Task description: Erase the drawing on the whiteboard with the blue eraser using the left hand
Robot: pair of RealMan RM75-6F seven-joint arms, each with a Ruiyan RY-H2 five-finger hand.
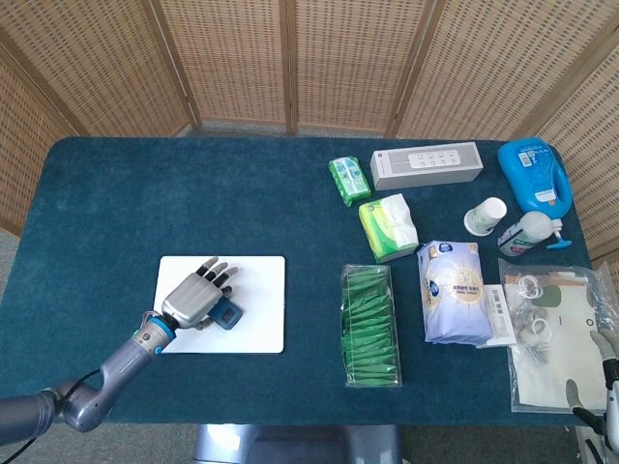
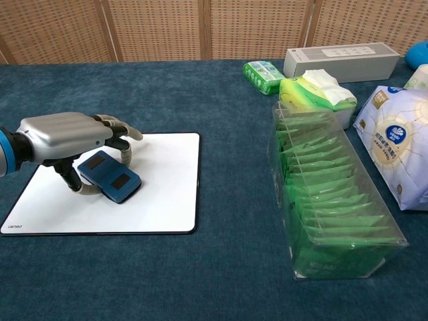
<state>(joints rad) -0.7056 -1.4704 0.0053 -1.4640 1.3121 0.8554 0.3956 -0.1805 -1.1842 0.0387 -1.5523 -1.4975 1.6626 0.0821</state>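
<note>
A metallic left hand [image 2: 63,137] grips a rounded blue eraser [image 2: 109,178] on the glossy rectangular whiteboard [image 2: 164,194], fingers curled around it

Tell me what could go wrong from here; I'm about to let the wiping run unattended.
The left hand holds the blue eraser loosely under curled fingers, so it might slip out mid-stroke. The whiteboard lies loose on the blue cloth and could slide under pressure. No drawing shows on the visible board, so remaining marks may be hidden beneath the hand.
</note>
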